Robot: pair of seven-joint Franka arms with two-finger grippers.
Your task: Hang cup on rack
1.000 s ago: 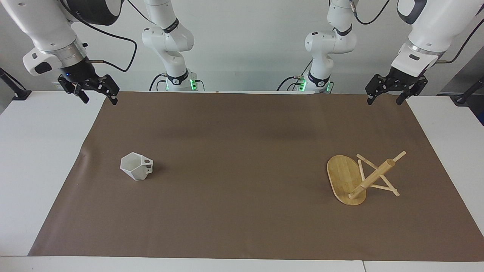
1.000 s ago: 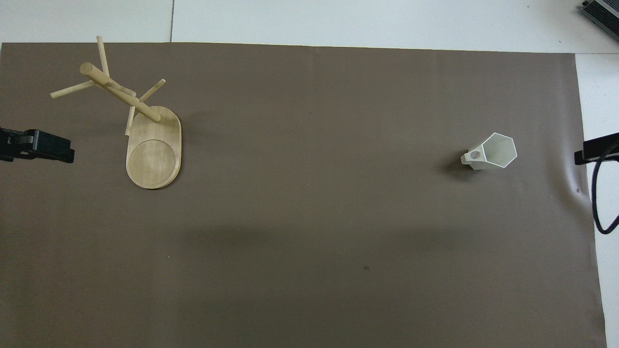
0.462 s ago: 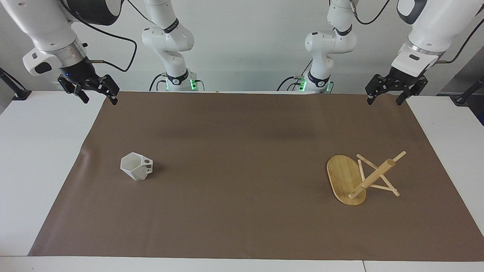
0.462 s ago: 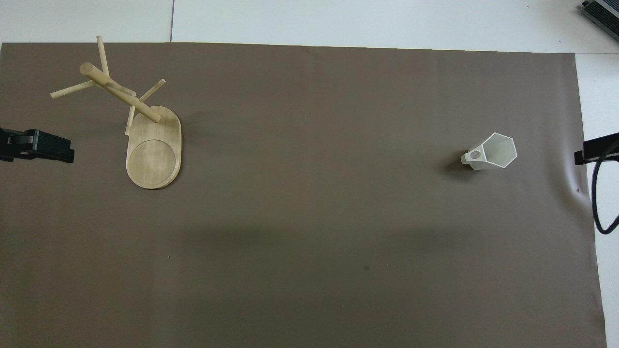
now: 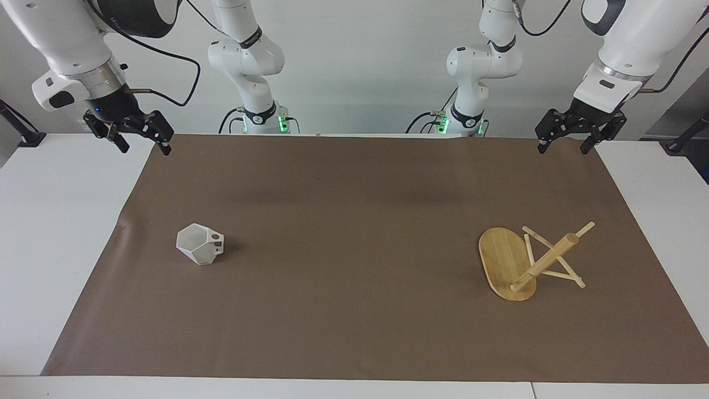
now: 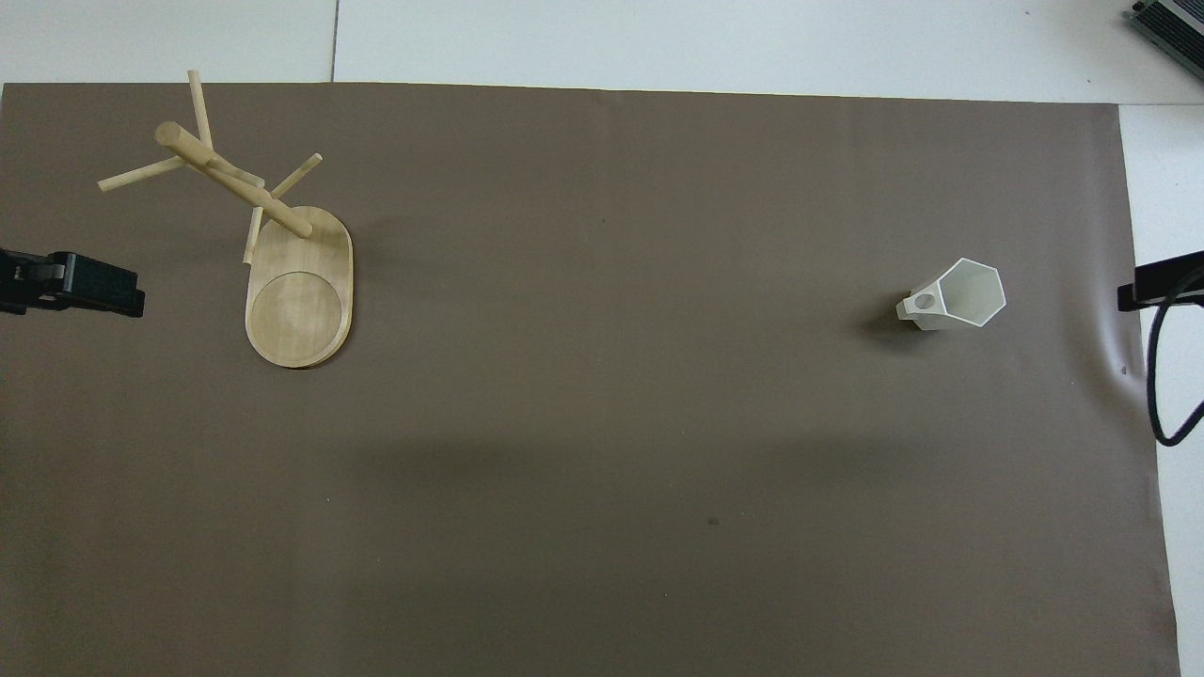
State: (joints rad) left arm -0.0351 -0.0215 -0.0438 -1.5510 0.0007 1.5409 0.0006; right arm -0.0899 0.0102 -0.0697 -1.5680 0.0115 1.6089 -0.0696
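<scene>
The white faceted cup (image 5: 198,244) sits on the brown mat toward the right arm's end, its handle pointing to the table's middle; it also shows in the overhead view (image 6: 957,296). The bamboo rack (image 5: 518,259) is toward the left arm's end, its post slanting toward that end, and its peg tips stick out clear of the mat; in the overhead view the rack (image 6: 299,282) shows its oval base. My right gripper (image 5: 144,148) hangs open and empty over the mat's corner; only its tip (image 6: 1159,282) shows from overhead. My left gripper (image 5: 563,148) hangs open and empty over the other corner, seen at the overhead view's edge (image 6: 94,291).
The brown mat (image 5: 354,310) covers most of the white table. A black cable (image 6: 1162,395) hangs from the right arm beside the mat's edge. Two more arms stand at the robots' edge of the table.
The right gripper has shifted very slightly, and its cable has moved with it. The cup, the rack and the left gripper have not moved.
</scene>
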